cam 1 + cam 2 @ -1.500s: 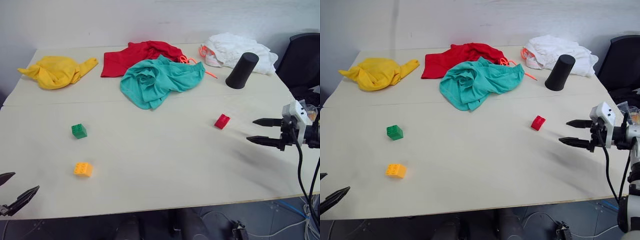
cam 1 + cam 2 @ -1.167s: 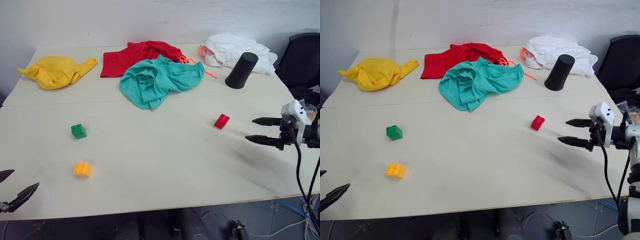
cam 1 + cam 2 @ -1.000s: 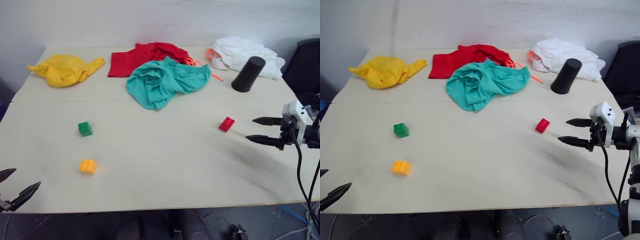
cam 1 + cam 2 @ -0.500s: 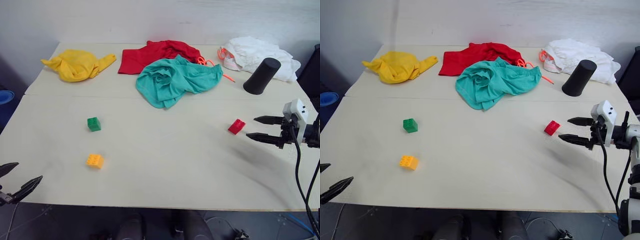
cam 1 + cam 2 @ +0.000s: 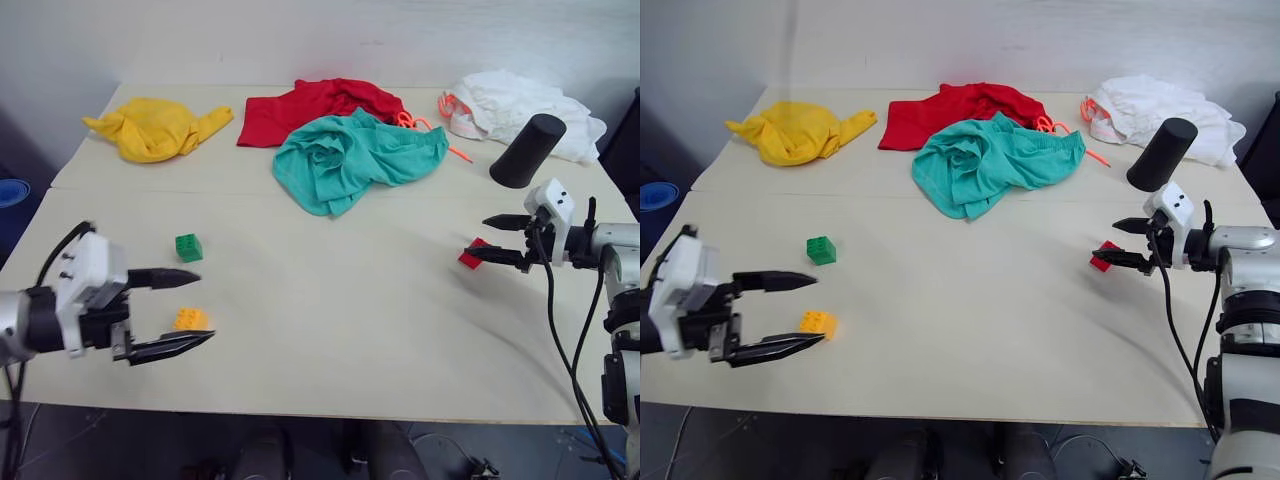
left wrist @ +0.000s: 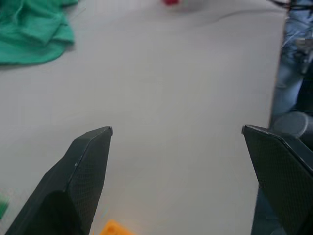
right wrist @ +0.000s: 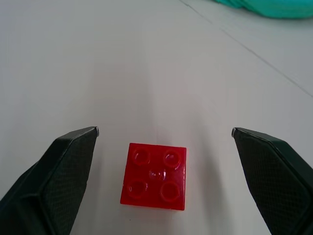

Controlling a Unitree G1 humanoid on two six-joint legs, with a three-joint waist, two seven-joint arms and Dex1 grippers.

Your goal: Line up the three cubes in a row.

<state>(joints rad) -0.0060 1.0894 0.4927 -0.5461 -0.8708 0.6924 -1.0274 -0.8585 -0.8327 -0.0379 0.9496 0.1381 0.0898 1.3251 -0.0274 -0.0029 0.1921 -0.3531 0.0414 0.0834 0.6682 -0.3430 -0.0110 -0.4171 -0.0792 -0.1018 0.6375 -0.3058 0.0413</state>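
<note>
Step in hand, as I judge it: the first reach, with both arms closing on bricks at opposite ends of the table [image 5: 330, 330] and nothing gathered yet.

At about 8 o'clock on the table, the left gripper [image 5: 190, 312] hangs with its fingers spread wide and empty; the orange-yellow brick [image 5: 190, 319] sits between the two tips as seen from the head, though whether it is truly inside the jaws or only behind them I cannot tell. The green brick [image 5: 188, 247] lies near, at 12 o'clock from the orange-yellow one.

Well apart, at about 3 o'clock on the table, the right gripper [image 5: 487, 240] is also wide apart and holds nothing. The red brick [image 7: 154, 176] rests studs up on the table, centred between the fingers in the wrist view, touching neither.

Next move probably calls for the right fingers to close squarely on the red brick, then carry it toward the other two
</note>
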